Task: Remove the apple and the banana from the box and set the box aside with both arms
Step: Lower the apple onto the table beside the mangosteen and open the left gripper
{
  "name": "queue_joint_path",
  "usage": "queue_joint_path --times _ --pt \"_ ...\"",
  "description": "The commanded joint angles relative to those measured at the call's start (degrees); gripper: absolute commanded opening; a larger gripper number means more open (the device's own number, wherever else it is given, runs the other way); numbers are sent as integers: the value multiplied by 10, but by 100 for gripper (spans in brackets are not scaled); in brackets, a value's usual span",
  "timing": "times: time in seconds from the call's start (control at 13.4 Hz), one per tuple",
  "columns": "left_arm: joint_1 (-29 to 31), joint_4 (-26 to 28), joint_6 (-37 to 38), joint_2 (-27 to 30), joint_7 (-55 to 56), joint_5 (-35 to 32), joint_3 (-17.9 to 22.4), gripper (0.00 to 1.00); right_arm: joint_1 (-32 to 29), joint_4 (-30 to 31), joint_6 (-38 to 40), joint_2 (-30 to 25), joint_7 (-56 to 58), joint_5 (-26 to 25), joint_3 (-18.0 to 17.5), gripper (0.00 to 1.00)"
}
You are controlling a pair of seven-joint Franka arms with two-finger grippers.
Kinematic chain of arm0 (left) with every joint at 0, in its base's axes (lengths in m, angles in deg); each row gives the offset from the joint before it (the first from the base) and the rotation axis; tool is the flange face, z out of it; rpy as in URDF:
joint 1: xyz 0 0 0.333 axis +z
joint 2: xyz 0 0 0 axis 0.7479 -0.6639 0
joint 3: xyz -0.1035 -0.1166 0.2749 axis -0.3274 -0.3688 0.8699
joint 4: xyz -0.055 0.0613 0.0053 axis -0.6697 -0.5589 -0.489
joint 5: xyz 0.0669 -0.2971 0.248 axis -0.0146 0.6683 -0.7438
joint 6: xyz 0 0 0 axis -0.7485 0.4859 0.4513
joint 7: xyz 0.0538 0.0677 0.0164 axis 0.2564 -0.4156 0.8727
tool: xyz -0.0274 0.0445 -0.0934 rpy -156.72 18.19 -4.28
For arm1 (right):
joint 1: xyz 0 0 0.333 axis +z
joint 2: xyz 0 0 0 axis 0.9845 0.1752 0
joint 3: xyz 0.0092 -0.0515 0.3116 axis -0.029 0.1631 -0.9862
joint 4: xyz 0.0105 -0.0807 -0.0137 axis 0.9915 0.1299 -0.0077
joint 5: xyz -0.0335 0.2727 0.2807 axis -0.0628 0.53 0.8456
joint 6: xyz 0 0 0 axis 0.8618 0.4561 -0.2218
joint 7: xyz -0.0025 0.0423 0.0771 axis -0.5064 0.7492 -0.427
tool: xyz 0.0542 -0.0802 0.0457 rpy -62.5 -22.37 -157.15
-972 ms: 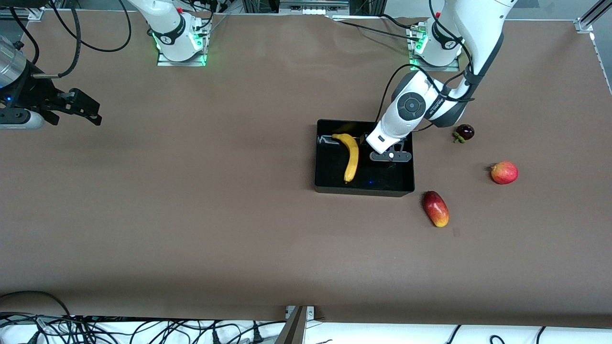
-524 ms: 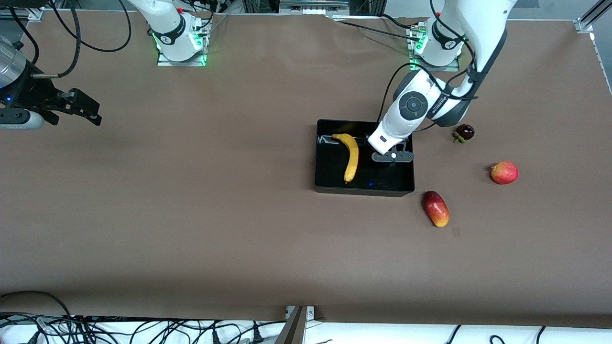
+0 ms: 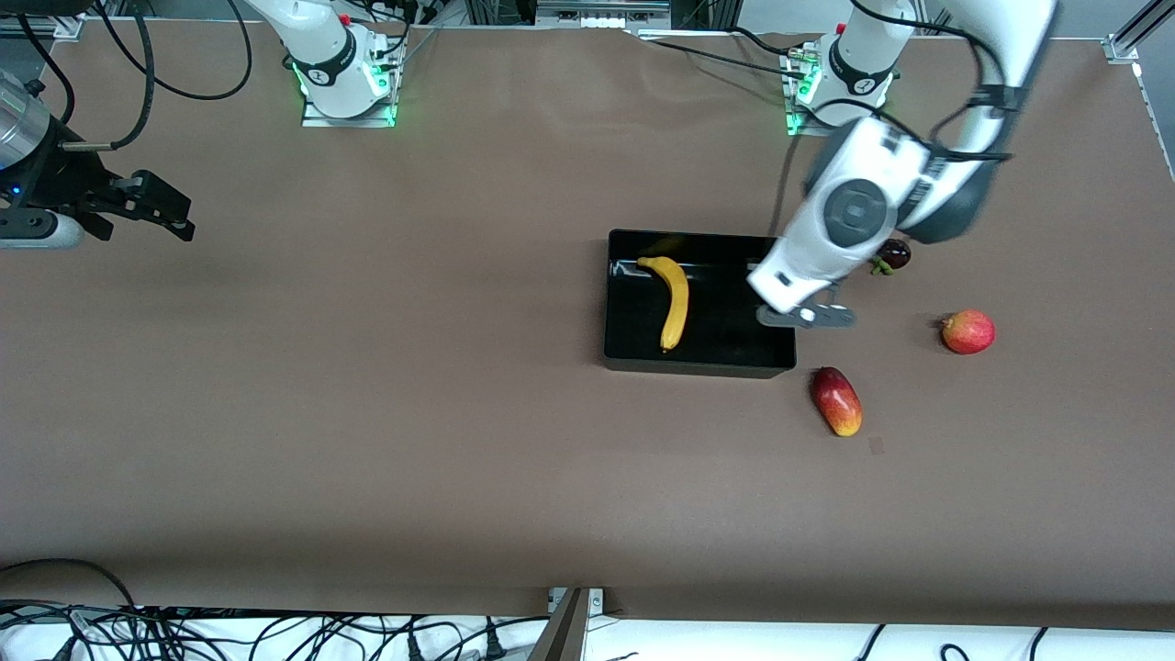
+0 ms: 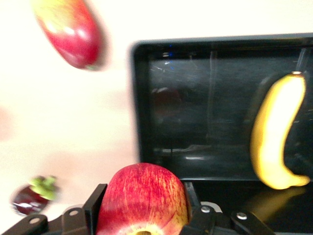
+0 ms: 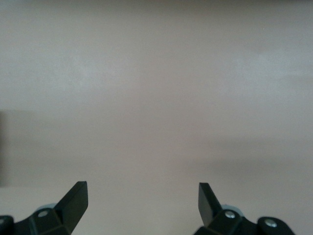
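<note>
L gripper (image 3: 806, 317) is clamped on the apple (image 4: 144, 198), fingers (image 4: 93, 208) pressed to either side of it; it's up in the air over the box (image 3: 624, 353) wall at the L arm's end of the table, roughly above the rim; in front view the apple is hidden under the wrist, only the L wrist view shows it. Banana (image 3: 673, 298) lies in the box, toward the R arm's end of it, stem end farther from the front cam. R gripper (image 3: 151, 211) waits over bare table (image 3: 367, 413) well apart from everything, fingers spread wide w/ nothing between them.

Step in hand, as I read it: apple extraction, carry phase; banana not yet taken, box not yet shifted.

Next move prob. calls for setting the apple on bare table toward the L arm's end; that area is crowded, w/ the oblong red-yellow fruit (image 3: 836, 401), the round red fruit (image 3: 968, 331) and the dark purple fruit (image 3: 891, 254) lying there, so pick a gap between them; lower before letting go, else it rolls; then go for the banana, gripping across its middle.
</note>
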Motion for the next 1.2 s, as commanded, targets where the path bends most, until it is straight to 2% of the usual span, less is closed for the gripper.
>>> queue_joint_path --times 0.0,0.07,0.22,0.45,0.67,0.75,0.82,0.9,1.12 --pt "75 6 5 -22 -126 -14 -2 32 -6 -7 7 2 -1 -5 -4 100" --pt "106 11 -2 -33 -155 -40 -5 31 -6 -6 7 2 0 -5 -4 100" --pt "129 57 -57 -35 -163 -68 -5 32 -6 -6 7 2 -1 -5 -4 100" --pt "158 148 -194 -40 -163 -71 -5 32 -6 -6 7 2 -1 -5 -4 100" --pt "159 164 -230 -61 -162 -70 -5 32 -6 -6 7 2 -1 -5 -4 100" --pt "160 164 -248 -69 -162 -70 -5 48 -6 -6 8 2 -1 -5 -4 100" --pt "166 164 -253 -78 -162 -70 -5 78 -6 -6 7 2 -1 -5 -4 100" --pt "170 164 -254 -79 -162 -70 -6 100 -6 -6 7 2 -1 -5 -4 100" --pt "170 147 -244 -60 -156 -69 -9 100 -6 -6 8 3 -1 -5 -4 100"
